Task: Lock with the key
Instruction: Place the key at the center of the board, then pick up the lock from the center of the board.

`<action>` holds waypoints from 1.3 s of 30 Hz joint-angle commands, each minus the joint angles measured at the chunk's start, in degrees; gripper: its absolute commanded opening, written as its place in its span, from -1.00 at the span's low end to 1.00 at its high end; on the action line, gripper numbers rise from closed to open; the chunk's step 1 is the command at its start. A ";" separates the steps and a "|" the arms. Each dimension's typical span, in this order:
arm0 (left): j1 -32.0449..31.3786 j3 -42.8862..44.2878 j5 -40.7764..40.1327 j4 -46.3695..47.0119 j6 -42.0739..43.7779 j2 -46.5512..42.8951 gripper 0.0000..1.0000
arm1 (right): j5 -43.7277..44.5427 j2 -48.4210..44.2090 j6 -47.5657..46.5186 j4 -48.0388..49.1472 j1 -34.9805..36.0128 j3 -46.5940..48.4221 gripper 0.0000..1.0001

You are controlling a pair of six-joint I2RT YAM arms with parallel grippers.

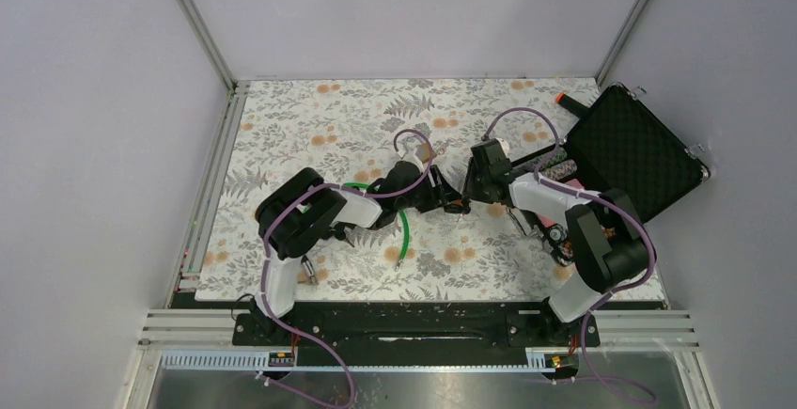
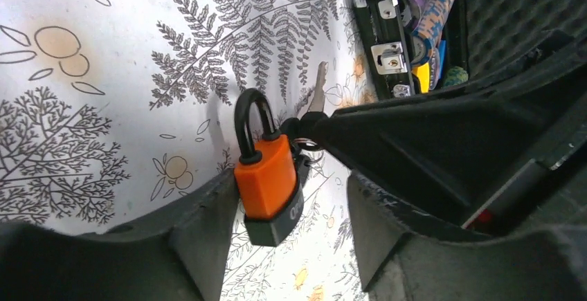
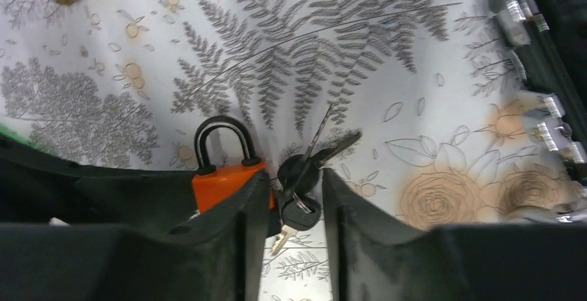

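Floral cloth (image 1: 376,108); padlock (image 2: 266,176) within left gripper (image 2: 291,180), keys (image 3: 299,207) within right gripper (image 3: 296,176)

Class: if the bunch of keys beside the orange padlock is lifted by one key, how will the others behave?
The keys would probably dangle and swing: their blades splay in different directions from one joined end. They look thin and small, so likely light. Bare metal blades might slip in a pinch.
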 commanded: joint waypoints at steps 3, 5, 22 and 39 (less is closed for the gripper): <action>-0.08 0.82 -5.17 -2.72 1.54 -6.13 0.46 | 0.90 -4.60 3.74 -1.89 -2.86 -0.71 0.23; 0.04 1.40 -6.70 -6.96 4.05 -8.95 0.49 | 0.37 -8.12 3.86 -2.95 -3.16 -1.24 0.32; 0.74 -6.65 -41.42 -54.83 18.53 -54.45 0.98 | 2.92 -11.57 13.99 -1.47 16.07 -0.12 0.73; 0.81 -9.94 -53.33 -70.32 17.67 -81.97 0.98 | 20.88 25.27 28.84 -21.16 30.43 46.45 0.52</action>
